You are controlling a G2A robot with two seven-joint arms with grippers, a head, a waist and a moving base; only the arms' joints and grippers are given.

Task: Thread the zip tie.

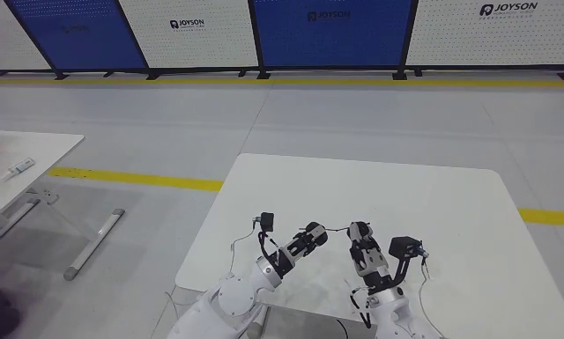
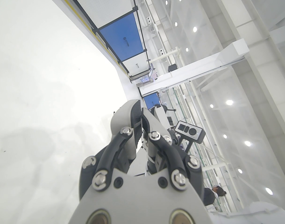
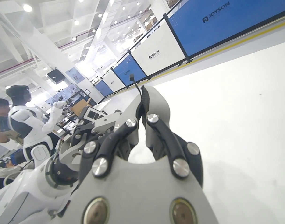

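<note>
A thin black zip tie (image 1: 337,228) spans the short gap between my two grippers, low over the white table (image 1: 423,198) near its front edge. My left gripper (image 1: 317,233) is shut, its pads (image 2: 138,114) pressed together on one end of the strap. Opposite it my right gripper (image 1: 357,230) is shut too. In the right wrist view the zip tie (image 3: 135,83) sticks out past the right gripper (image 3: 143,90) and ends in a small square head. The other arm's white gripper (image 2: 157,115) shows just beyond my left fingertips.
The table stretches bare to the back and right of the grippers. A second white table (image 1: 35,150) with a small tool (image 1: 18,169) stands off to the left. Blue and white fence panels (image 1: 335,26) line the far floor behind a yellow line.
</note>
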